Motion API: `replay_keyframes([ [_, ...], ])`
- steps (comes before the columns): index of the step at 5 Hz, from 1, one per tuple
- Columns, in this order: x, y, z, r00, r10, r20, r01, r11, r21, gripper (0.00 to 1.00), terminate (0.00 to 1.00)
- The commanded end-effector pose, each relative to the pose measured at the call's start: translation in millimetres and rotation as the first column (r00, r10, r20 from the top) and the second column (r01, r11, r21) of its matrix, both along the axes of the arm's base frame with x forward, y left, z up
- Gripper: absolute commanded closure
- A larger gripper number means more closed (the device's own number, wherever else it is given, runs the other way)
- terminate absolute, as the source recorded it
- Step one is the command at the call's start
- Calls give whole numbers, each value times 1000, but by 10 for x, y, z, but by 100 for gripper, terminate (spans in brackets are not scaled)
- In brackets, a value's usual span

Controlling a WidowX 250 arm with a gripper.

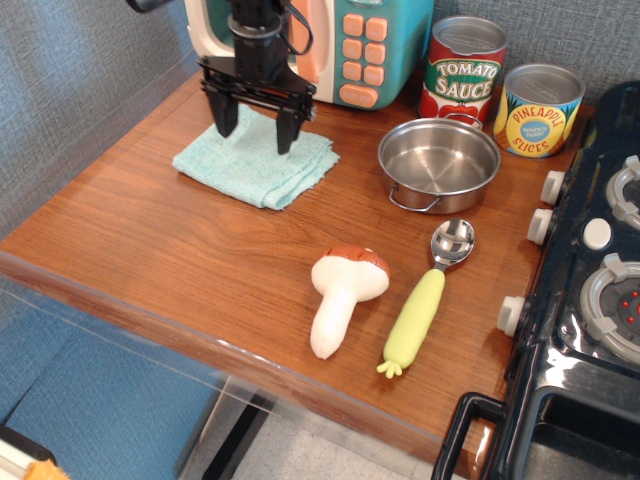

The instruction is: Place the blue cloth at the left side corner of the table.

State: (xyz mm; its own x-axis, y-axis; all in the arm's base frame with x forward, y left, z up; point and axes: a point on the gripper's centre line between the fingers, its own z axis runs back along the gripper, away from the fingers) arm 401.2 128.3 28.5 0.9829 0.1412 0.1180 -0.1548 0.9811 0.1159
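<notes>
- tool point(257, 130) hangs over the far half of the blue cloth point(255, 165), jaws spread wide, holding nothing
- cloth lies flat on the bench point(150, 250), far-left area, just in front of the toy microwave point(330, 45)
- cloth long axis runs left to right, slightly skewed; jaw gap runs roughly the same way
- cloth sits directly below the tool, so my read is a straight descent, no sideways shift
- pot point(438, 163) sits well to the right, apart from the cloth
</notes>
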Motion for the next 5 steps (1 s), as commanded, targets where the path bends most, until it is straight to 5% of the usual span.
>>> replay_keyframes([
  [1,54,20,-73,1000,-27,-13,27,1000,6,0,0],
  [5,-726,-77,-30,998,-43,-36,43,999,-10,0,0],
])
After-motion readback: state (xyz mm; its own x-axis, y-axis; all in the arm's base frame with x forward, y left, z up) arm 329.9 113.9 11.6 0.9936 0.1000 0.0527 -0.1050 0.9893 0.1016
